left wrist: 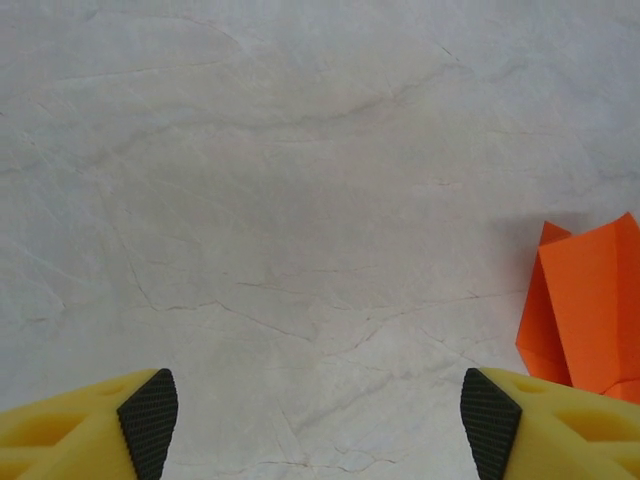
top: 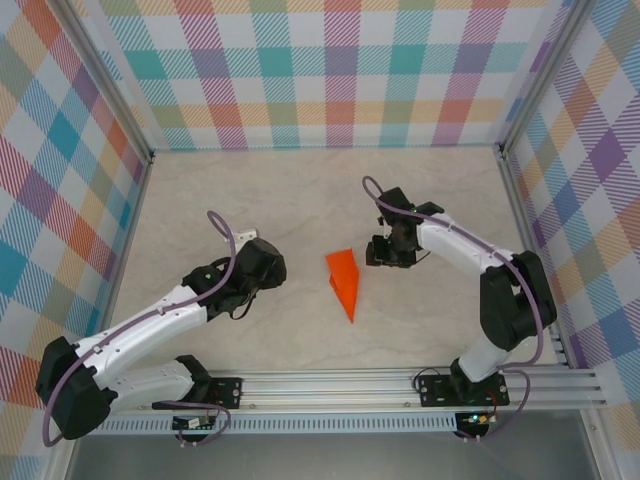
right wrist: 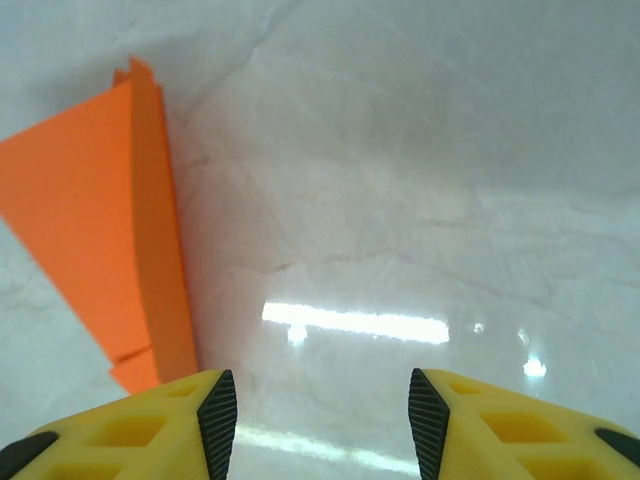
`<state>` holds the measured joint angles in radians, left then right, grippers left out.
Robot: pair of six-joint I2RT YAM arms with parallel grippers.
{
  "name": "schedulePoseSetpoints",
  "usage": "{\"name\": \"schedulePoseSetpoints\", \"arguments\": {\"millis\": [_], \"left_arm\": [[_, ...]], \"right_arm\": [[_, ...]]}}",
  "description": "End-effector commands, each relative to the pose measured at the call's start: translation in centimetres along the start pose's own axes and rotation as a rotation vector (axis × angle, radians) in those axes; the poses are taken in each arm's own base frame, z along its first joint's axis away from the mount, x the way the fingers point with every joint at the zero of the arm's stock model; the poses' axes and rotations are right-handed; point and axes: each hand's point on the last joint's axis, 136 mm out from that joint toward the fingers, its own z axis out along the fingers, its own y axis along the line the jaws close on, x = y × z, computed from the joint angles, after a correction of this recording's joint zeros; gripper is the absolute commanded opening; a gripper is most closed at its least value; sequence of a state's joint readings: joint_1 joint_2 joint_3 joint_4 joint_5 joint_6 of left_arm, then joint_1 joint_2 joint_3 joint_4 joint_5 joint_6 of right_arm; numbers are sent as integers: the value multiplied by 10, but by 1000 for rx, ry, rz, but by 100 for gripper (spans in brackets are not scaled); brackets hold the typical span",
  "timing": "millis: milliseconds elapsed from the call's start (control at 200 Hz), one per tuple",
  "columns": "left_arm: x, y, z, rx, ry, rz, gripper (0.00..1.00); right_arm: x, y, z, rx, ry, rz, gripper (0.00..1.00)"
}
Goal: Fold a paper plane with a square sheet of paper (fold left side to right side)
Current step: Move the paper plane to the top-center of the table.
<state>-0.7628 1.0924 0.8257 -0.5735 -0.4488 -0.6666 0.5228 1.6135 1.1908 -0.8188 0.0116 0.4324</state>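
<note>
Paper plane [top: 343, 280] of bright orange colour lies flat on the pale marbled tabletop [top: 300, 190], between the two arms. Its wide end points to the far side and its sharp tip points to the near edge, where the arm bases are. It is closer to the right arm than to the left one, and it touches neither.

The left claw [top: 262, 268] hangs over bare tabletop to the left of the plane. From the left wrist camera its yellow fingers [left wrist: 90, 430] stand wide apart with nothing between them, and the plane [left wrist: 590, 300] shows at the right border, just above the right finger.

The right claw [top: 390, 252] is near the wide end of the plane, on its right. From the right wrist camera the claw [right wrist: 322, 410] is also apart and holds nothing; the plane [right wrist: 100, 240] lies at the left, beside the left finger. Checked walls [top: 330, 60] in many colours surround the tabletop.
</note>
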Motion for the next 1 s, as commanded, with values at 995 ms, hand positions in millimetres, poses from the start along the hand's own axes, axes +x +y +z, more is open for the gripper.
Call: {"name": "schedulePoseSetpoints", "arguments": {"millis": [995], "left_arm": [[-12, 89, -56, -85, -284, -218, 99]], "right_arm": [[45, 86, 66, 405, 122, -349, 57]]}}
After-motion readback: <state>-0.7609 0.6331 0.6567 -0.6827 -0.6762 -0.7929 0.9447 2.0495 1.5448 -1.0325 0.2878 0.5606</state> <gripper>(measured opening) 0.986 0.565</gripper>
